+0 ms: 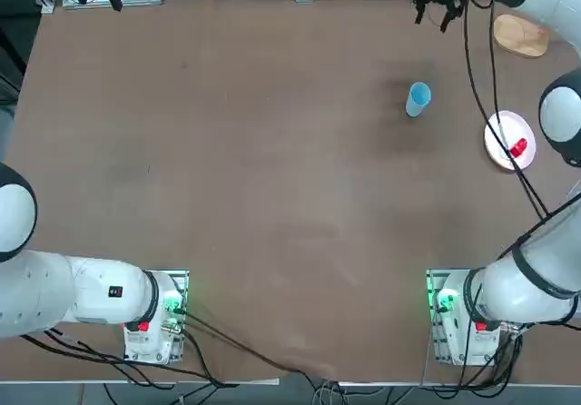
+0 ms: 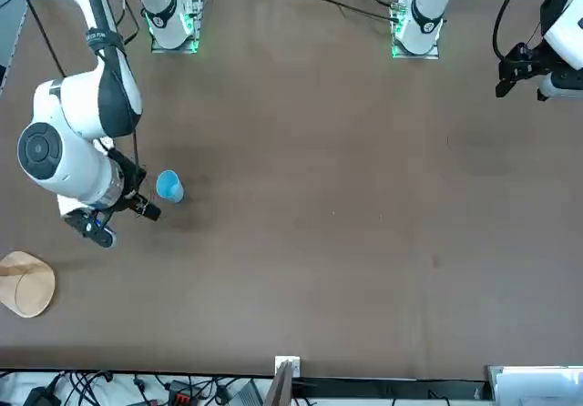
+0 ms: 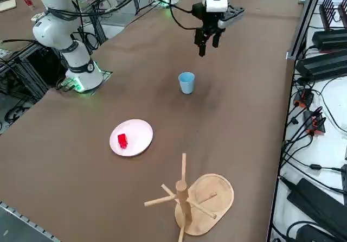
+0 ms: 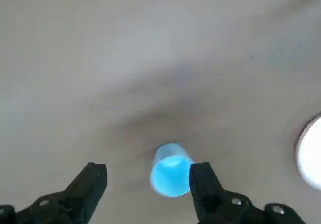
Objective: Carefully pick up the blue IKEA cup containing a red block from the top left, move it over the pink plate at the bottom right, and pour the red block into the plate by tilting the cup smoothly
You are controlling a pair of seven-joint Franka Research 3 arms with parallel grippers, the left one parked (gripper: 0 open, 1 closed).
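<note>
Top view, right hand point(image 1: 438, 7) open, blue cup point(image 1: 418, 98) upright

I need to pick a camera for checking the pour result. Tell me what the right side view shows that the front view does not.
Only the right side view shows the pink plate with the red block on it, and the whole wooden peg stand.

Both views show the table's near edge.

Both show the blue IKEA cup upright on the table and the right gripper open above it, holding nothing.
</note>
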